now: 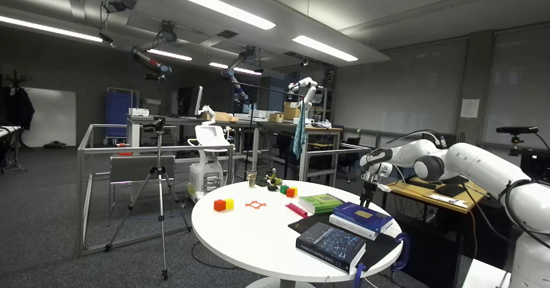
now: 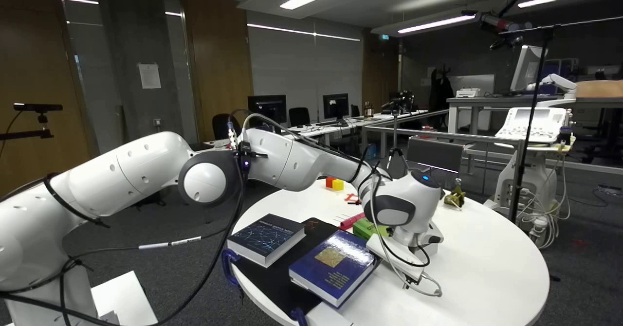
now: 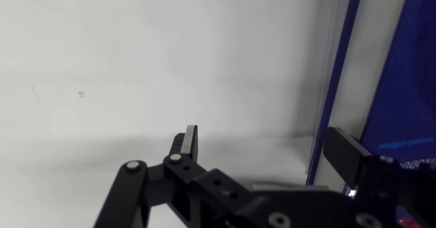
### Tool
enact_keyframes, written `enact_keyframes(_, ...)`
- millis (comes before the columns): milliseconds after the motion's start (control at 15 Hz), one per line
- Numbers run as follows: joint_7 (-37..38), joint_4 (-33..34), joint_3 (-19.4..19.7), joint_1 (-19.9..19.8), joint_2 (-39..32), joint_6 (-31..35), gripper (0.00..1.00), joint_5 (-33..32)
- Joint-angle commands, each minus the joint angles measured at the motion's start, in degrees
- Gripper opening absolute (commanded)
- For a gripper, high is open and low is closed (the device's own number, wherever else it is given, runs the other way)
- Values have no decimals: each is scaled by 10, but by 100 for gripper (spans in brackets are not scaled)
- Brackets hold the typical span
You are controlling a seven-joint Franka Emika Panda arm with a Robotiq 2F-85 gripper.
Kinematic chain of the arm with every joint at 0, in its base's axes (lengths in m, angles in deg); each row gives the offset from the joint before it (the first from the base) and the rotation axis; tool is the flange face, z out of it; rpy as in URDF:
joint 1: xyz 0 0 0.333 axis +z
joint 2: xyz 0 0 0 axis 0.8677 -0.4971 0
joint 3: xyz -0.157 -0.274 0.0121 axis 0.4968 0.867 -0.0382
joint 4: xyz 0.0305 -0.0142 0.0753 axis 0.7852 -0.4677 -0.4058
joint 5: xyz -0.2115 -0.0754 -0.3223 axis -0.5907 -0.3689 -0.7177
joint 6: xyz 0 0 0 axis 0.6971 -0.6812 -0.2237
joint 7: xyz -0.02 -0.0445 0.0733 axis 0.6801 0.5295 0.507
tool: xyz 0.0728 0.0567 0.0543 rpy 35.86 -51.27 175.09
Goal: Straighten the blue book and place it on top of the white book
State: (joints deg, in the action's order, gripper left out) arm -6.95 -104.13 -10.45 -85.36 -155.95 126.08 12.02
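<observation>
The claw (image 3: 264,139) points down beside the blue book (image 2: 335,263), its two blocky black fingers (image 3: 189,141) spread wide and released; in the wrist view one finger overlaps the book's page edge, and whether they touch cannot be told. The blue book, a glossy hardback with a yellowish rectangle on its cover, lies flat on the plain white book (image 1: 353,228). Nearby on the smooth, round white bench (image 1: 253,236) lie a black sheet (image 2: 280,282) and a dark hardback (image 1: 331,243) printed with a fine pale-blue web.

"PROBABILISTIC GRAPHICAL MODELS" — dark book spine (image 1: 322,256); "second edition" — blue book (image 3: 405,85), inverted in wrist view.
</observation>
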Motion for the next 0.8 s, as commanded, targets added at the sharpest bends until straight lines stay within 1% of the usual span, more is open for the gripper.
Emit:
enact_keyframes(0, 8, -28, 2, 13, 17, 16, 100, 2)
enact_keyframes(733, 7, -29, 0, 20, 19, 14, 100, 5)
